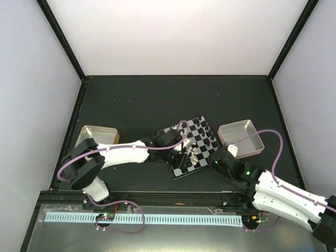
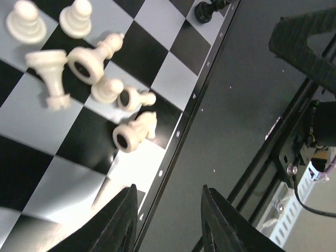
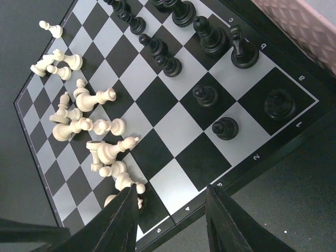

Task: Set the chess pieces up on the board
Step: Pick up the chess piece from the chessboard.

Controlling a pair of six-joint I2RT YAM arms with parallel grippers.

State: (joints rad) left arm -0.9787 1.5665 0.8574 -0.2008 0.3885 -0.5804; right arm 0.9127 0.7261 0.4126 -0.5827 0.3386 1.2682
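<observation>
**Two end effectors poised over a chessboard strewn with fallen white pieces**

The left end effector (image 2: pixel 170 223) hangs above one edge of the board (image 2: pixel 157 37). Its fingers are apart and grip nothing. Under the gap between them are only the board's thin dark rim and the dark worktop (image 1: pixel 157 100).

Just past its fingertips, the cream-white chess pieces (image 2: pixel 94 65) crowd together on the board. Most lie on their sides, some touching, and two pawns at the far end of the heap stand upright.

The right end effector (image 3: pixel 173 220) hovers over another edge of the board. Its fingers are also spread and hold nothing, and a toppled white piece lies just beside one finger.

Farther across the board, the black chess pieces (image 3: pixel 205 37) stand upright. Most are lined up along the side opposite the white heap.

Seen from above, the left arm reaches over the board's left part and hides some squares. A pinkish tray (image 1: pixel 241 137) sits just right of the board, and a metal tray (image 1: pixel 97 135) lies well to the board's left.
</observation>
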